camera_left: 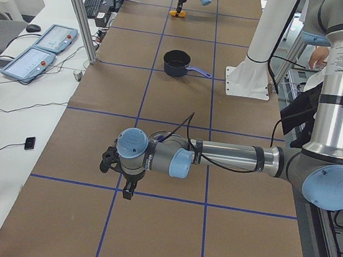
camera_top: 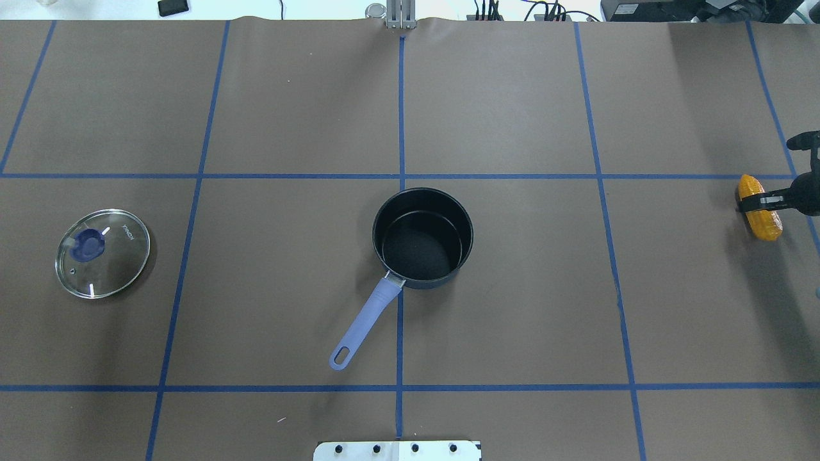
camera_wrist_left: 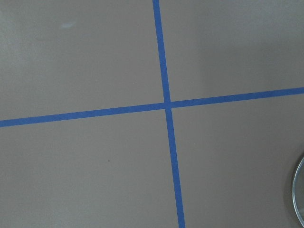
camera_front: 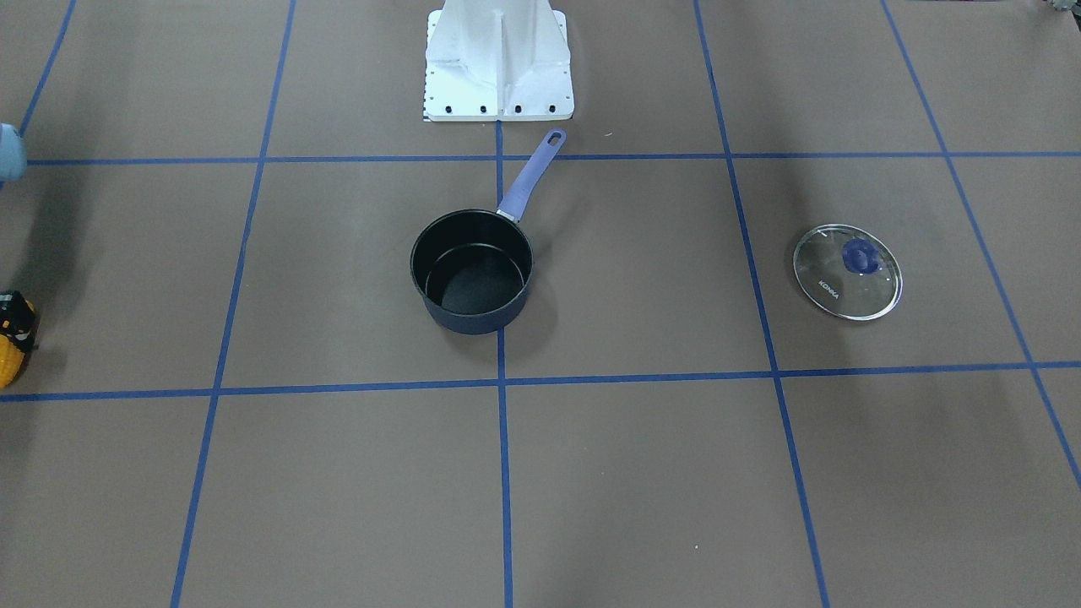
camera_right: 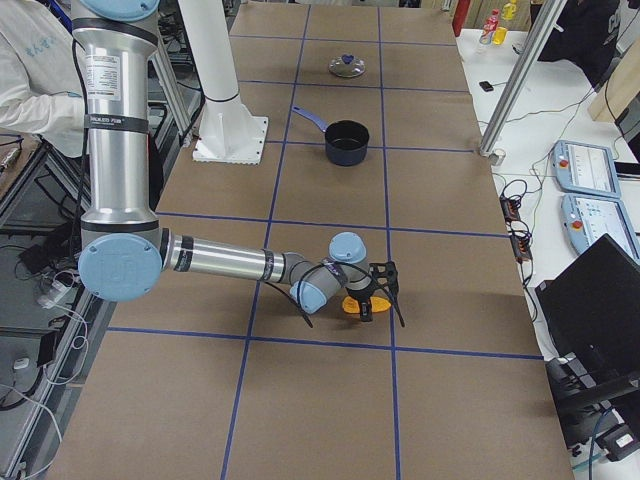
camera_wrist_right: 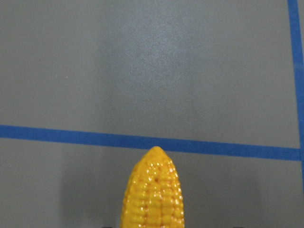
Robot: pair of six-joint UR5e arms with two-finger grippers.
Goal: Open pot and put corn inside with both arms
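Observation:
The pot (camera_front: pixel 473 323) stands open and empty mid-table, its lavender handle toward the robot base; it also shows in the overhead view (camera_top: pixel 423 282). The glass lid (camera_top: pixel 102 253) lies flat on the table on my left side. The corn (camera_top: pixel 760 223) is at the far right table edge, with my right gripper (camera_top: pixel 753 203) just starting to close across its middle. The right wrist view shows the corn's tip (camera_wrist_right: pixel 153 190) over the table. My left gripper (camera_left: pixel 118 178) shows only in the exterior left view, near the lid; it is open.
The white base stand (camera_front: pixel 498 63) sits at the robot's side of the table behind the pot handle. Blue tape lines grid the brown table (camera_top: pixel 512 320). The lid's rim (camera_wrist_left: pixel 299 190) shows at the right edge of the left wrist view.

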